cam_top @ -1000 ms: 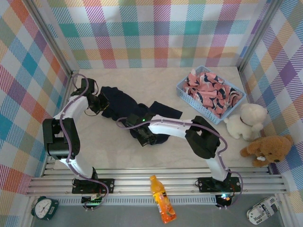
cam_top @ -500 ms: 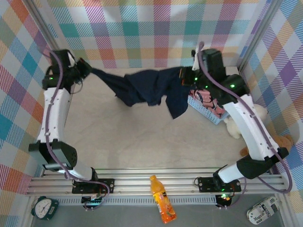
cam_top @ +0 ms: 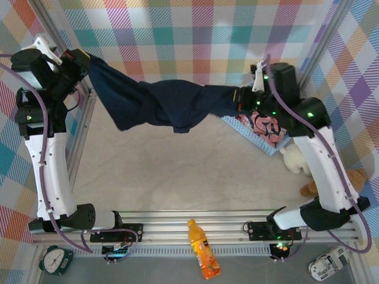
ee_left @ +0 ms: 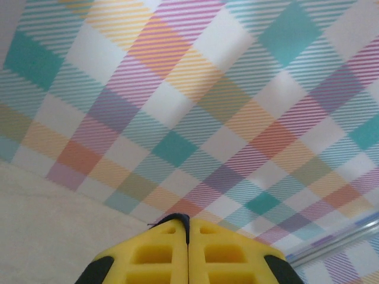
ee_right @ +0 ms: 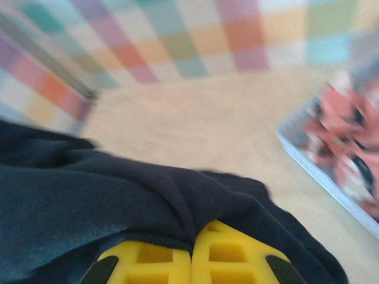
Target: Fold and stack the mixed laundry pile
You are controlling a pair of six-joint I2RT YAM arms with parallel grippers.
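Note:
The dark navy trousers (cam_top: pixel 160 103) hang in the air, stretched in a twisted band between my two grippers. My left gripper (cam_top: pixel 83 59) is high at the back left, shut on one end; in the left wrist view only a thin navy edge (ee_left: pixel 179 218) shows between the yellow fingertips of the left gripper (ee_left: pixel 188 223). My right gripper (cam_top: pixel 237 97) is shut on the other end, and navy cloth (ee_right: pixel 118 195) bunches over the right gripper (ee_right: pixel 192 238). The pink printed garment (cam_top: pixel 267 127) lies in the light blue basket (cam_top: pixel 244 129), partly behind the right arm; the same pink garment (ee_right: pixel 349 136) appears blurred.
A white teddy bear (cam_top: pixel 293 160) and a brown one (cam_top: pixel 307 189) sit at the right, partly behind the right arm. An orange bottle (cam_top: pixel 201 248) and a clock (cam_top: pixel 56 258) lie in front of the rail. Plaid walls close three sides.
Both arms have gone higher and further apart. The trousers, which lay on the table a second ago, now hang stretched between the grippers, off the table.

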